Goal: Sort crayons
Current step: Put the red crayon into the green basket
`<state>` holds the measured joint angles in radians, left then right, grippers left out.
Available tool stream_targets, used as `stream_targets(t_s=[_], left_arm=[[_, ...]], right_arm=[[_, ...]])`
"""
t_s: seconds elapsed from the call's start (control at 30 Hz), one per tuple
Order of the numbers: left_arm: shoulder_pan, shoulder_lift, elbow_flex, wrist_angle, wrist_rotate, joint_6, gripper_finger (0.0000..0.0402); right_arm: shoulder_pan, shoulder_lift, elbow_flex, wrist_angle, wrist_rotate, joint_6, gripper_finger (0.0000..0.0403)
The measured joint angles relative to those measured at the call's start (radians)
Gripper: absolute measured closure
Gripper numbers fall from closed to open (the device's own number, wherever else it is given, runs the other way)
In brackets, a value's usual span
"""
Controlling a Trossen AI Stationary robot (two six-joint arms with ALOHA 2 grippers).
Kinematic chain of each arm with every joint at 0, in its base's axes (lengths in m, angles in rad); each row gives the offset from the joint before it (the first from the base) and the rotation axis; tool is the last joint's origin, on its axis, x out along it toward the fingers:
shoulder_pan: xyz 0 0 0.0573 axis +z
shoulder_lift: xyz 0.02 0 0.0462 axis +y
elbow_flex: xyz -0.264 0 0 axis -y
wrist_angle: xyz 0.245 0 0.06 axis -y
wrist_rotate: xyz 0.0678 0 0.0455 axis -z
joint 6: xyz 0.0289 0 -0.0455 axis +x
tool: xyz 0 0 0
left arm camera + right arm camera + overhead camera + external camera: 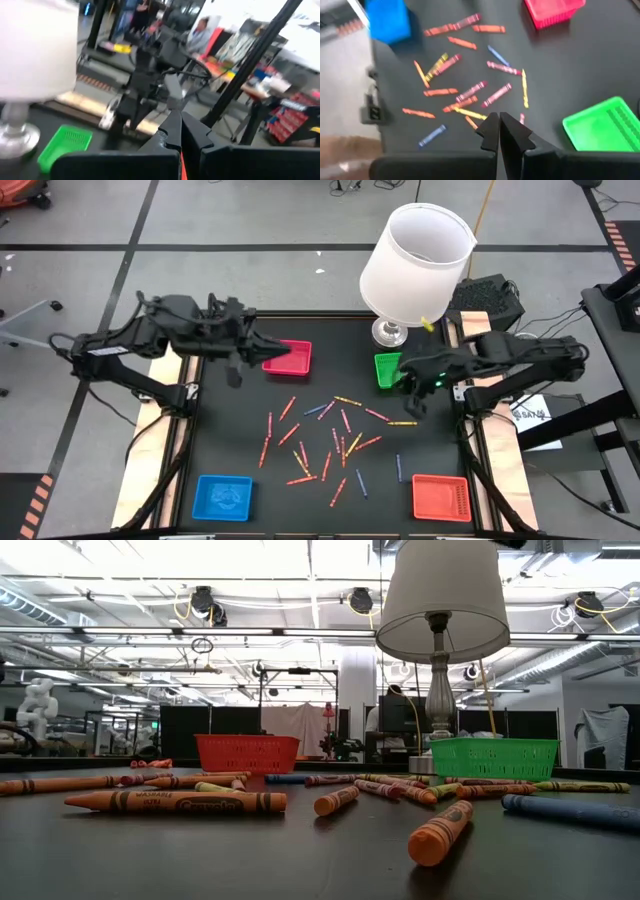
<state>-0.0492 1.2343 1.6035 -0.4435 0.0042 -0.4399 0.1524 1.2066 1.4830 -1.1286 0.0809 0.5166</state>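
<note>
Several crayons [330, 442] lie flat and scattered on the middle of the black table, mostly red, orange and pink, with some yellow and blue; the right wrist view shows the crayons [470, 92] from above. My left gripper [278, 350] hangs shut and level in the air just left of the far red tray [292, 360], its fingers [172, 131] together with nothing between them. My right gripper [408, 380] is shut too and slants down beside the green tray [386, 370], above the far right end of the scatter, holding nothing [499, 126].
A white-shaded lamp [415, 265] stands at the table's far edge by the green tray. A blue tray [223, 497] sits at the near left and a second red tray [440, 496] at the near right. Wooden rails run along both table sides.
</note>
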Motion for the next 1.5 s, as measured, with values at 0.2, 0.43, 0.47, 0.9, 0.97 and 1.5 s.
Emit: stream_targets(t_s=[0.2, 0.43, 0.47, 0.9, 0.97, 1.5], left_arm=[[-0.019, 0.028, -0.001, -0.094, -0.035, -0.025, 0.0402], [-0.019, 0.013, -0.001, -0.169, -0.035, -0.025, 0.0402], [-0.019, 0.009, -0.001, -0.194, -0.035, -0.025, 0.0402], [-0.019, 0.003, -0.001, -0.502, -0.026, -0.026, 0.0402], [-0.019, 0.003, -0.001, -0.512, 0.002, -0.026, 0.0402], [-0.023, 0.003, -0.001, -0.541, 0.044, -0.047, 0.0402]], right_arm=[[0.012, 0.111, 0.0, -0.089, -0.003, 0.044, 0.0403], [0.009, 0.196, -0.036, -0.125, -0.034, -0.037, 0.0403], [0.004, 0.2, -0.049, -0.124, -0.036, -0.045, 0.0403], [-0.034, 0.203, -0.228, 0.026, -0.083, -0.034, 0.0403], [-0.034, 0.203, -0.261, 0.115, -0.083, -0.064, 0.04], [-0.055, 0.203, -0.559, 0.457, -0.076, -0.084, 0.0282]])
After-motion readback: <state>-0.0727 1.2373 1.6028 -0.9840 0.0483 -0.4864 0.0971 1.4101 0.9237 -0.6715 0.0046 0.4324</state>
